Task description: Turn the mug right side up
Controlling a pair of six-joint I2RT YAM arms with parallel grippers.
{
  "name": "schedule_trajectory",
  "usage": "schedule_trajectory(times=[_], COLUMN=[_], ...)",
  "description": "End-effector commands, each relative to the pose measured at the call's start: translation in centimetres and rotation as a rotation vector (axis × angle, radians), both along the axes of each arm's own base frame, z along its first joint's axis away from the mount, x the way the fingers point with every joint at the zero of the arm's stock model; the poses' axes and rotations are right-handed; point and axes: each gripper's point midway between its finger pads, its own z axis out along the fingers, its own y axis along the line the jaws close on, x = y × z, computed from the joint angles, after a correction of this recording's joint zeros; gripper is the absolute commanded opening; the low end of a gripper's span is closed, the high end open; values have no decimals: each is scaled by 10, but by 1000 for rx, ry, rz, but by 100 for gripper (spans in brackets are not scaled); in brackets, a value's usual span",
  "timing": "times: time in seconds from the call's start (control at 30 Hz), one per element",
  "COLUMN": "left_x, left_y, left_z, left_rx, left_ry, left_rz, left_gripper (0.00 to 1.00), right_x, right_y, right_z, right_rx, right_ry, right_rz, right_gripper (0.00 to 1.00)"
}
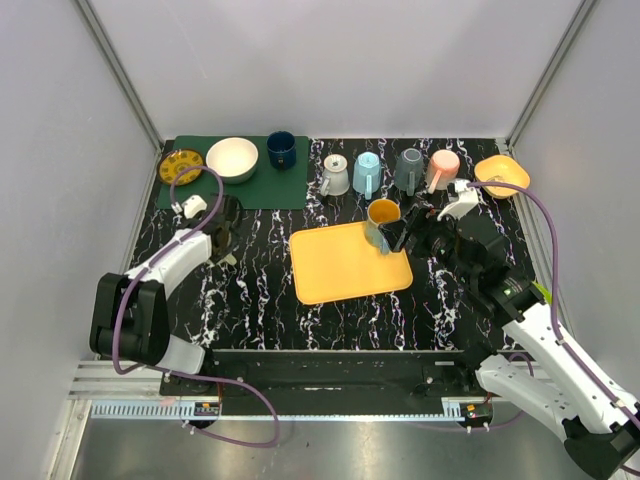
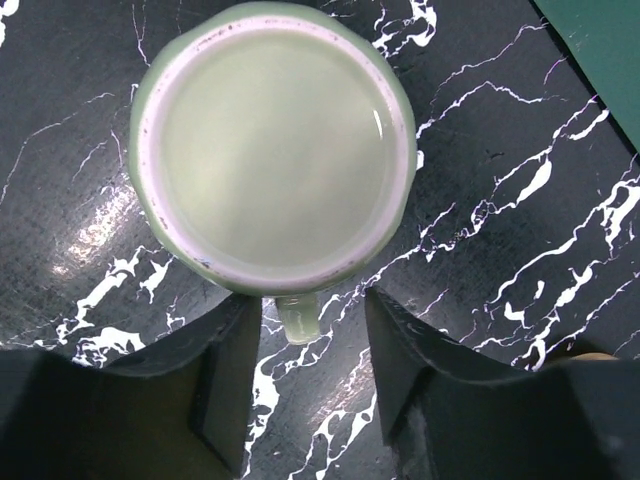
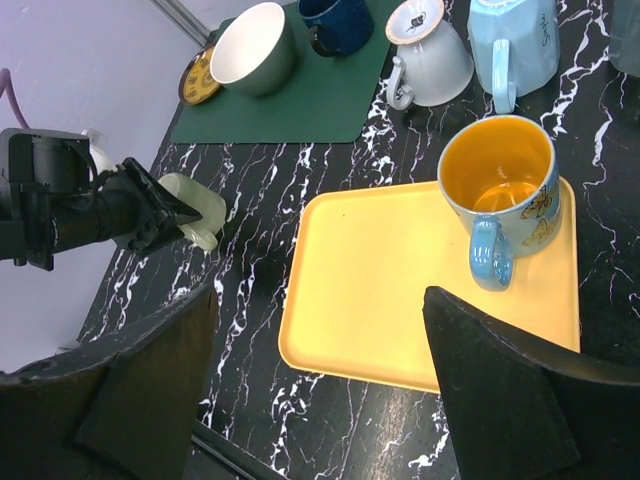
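- Task item: pale green mug (image 2: 275, 150), upside down on the black marbled table (image 2: 520, 200), flat base and its raised ring facing the left wrist camera (a few dark specks along the ring).
- Position: left part of the table, just in front of the green mat (image 1: 255, 185), well apart from the yellow tray (image 1: 345, 265).
- Mug handle (image 2: 298, 325) pointing toward the left gripper (image 2: 312, 312); only a short stub showing below the mug's edge.
- Directly above the mug and pointing down: the left gripper, jaws partly apart, one finger (image 2: 225, 380) on each side of the handle. Strips of bare table visible between handle and fingers, no contact seen, nothing gripped.
- High above the table: right gripper (image 3: 320, 300), spread wide and empty, well clear of the tray and the blue mug (image 3: 500, 190).
- Blue mug upright on the tray's far right corner, orange inside, butterfly print on the side, handle turned toward the right wrist camera.
- Rest of the tray bare.
- On the mat: white bowl (image 1: 232, 158), dark blue cup (image 1: 281, 150), yellow patterned plate (image 1: 181, 165) at the far left corner.
- Along the far edge, right of the mat, in a row: white mug (image 1: 335, 175) base up, light blue mug (image 1: 367, 172), grey mug (image 1: 409, 168), pink mug (image 1: 443, 168), then an orange bowl (image 1: 503, 175) at the far right corner.
- Which way up the grey and pink mugs stand: cannot tell.
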Motion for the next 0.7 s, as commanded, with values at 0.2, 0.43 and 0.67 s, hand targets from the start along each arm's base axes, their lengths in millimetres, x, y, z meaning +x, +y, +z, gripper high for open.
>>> schedule_trajectory(times=[0.2,0.43,0.67], left_x=[9,7,9], left_y=[11,19,19], left_z=[4,0,-3], left_rx=[-27,-46,-69], left_ry=[-40,-25,-29], left_rz=[23,61,60], left_gripper=[43,49,36], right_x=[1,1,2], right_y=[5,8,7], right_z=[4,3,4], right_rx=[16,21,20], right_ry=[-25,-18,-20], right_rz=[16,24,23], right_gripper=[89,89,89])
